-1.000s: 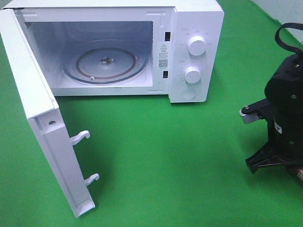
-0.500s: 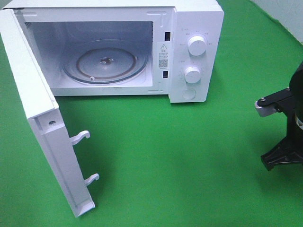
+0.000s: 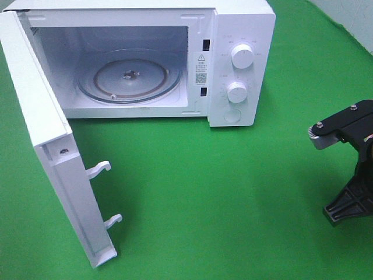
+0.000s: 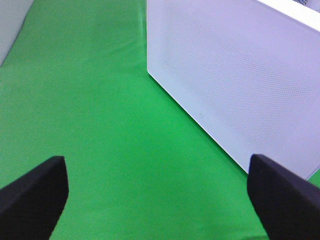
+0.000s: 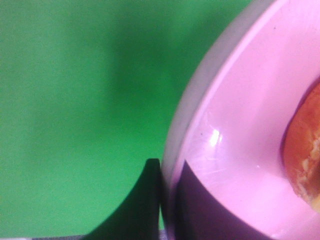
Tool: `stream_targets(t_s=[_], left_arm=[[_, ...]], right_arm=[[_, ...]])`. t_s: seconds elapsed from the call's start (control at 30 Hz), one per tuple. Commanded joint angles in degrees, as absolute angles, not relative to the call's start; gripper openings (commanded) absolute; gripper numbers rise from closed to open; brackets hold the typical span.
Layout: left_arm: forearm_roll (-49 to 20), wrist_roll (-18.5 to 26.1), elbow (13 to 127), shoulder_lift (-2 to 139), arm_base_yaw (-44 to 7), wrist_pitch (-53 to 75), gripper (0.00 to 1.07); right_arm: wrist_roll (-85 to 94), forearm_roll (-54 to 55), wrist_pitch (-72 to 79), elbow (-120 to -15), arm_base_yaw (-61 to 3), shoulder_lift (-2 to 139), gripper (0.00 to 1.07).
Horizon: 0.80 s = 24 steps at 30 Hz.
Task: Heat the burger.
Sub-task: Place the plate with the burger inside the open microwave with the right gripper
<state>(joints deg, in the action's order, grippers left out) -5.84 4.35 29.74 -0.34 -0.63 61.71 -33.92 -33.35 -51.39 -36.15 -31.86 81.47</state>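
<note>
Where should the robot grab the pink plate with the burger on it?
Pinch the pink plate by its thin upturned rim, coming from outside its edge: one finger inside, one outside. The burger sits further in, leaving the rim bare. The right gripper grips it so.

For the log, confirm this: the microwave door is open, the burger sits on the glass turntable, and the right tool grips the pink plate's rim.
Wrong about the burger: the right wrist view shows it on the pink plate, and the glass turntable is bare. The microwave door is open and the right tool grips the plate's rim.
</note>
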Motion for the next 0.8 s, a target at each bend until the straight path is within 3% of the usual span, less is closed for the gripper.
stream_targets(t_s=[0.03,0.17,0.8], left_arm=[[-6.02,4.07,29.56,-1.2,-0.74,61.19,0.89],[-6.02,4.07,29.56,-1.2,-0.74,61.19,0.89],[-6.02,4.07,29.56,-1.2,-0.74,61.19,0.89]], right_arm=[[-34.15,-36.04,-54.77,-35.47,-33.86,79.58,0.0],[-33.63,-37.07,-57.87,-35.18,-39.65,76.38,0.0],[-31.63,-37.3,-64.4,-34.49,-55.75,72.36,0.0]])
